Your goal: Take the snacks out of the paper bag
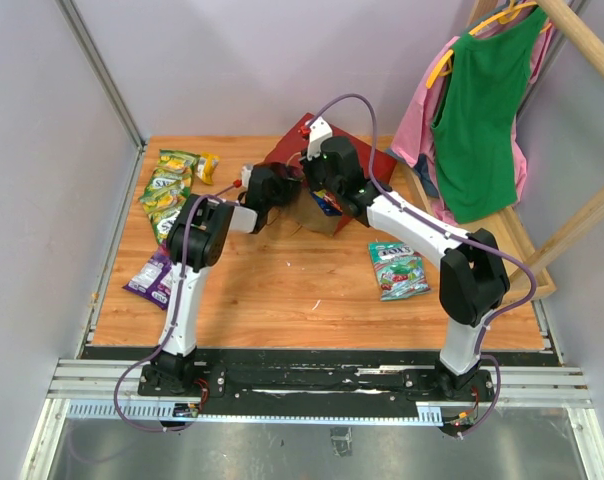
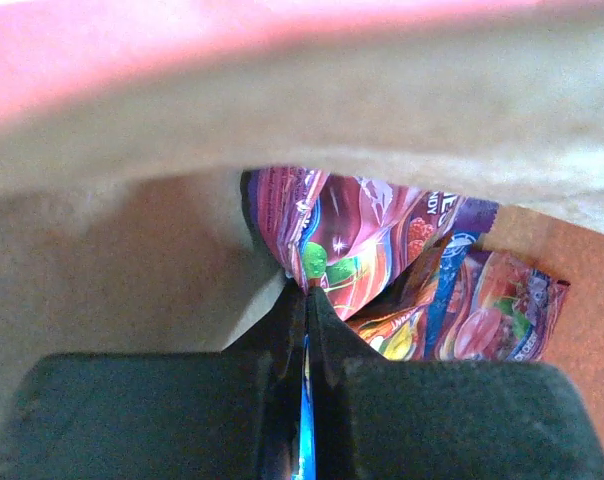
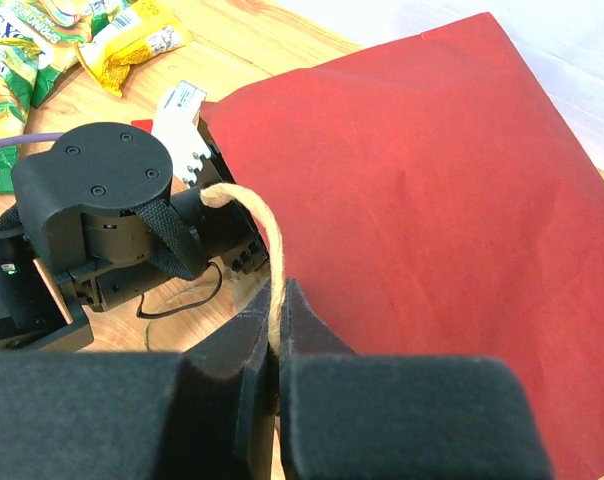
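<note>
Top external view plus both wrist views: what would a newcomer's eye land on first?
The red paper shopping bag lies far centre in the overhead view. Inside it, the left tool pinches a glossy purple snack packet, while the right tool clamps the bag's beige twine loop handle.

Right pincer (image 3: 279, 295) — pinching beige handle (image 3: 274, 258), red bag (image 3: 422, 200)

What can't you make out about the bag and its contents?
Top view: the mouth of the paper bag, covered by both arms.
Left wrist view: how many snacks remain; the bag's wall hides all beyond the purple packet in the left gripper and a second packet.
Right wrist view: the bag's inside; only its red outside shows.
</note>
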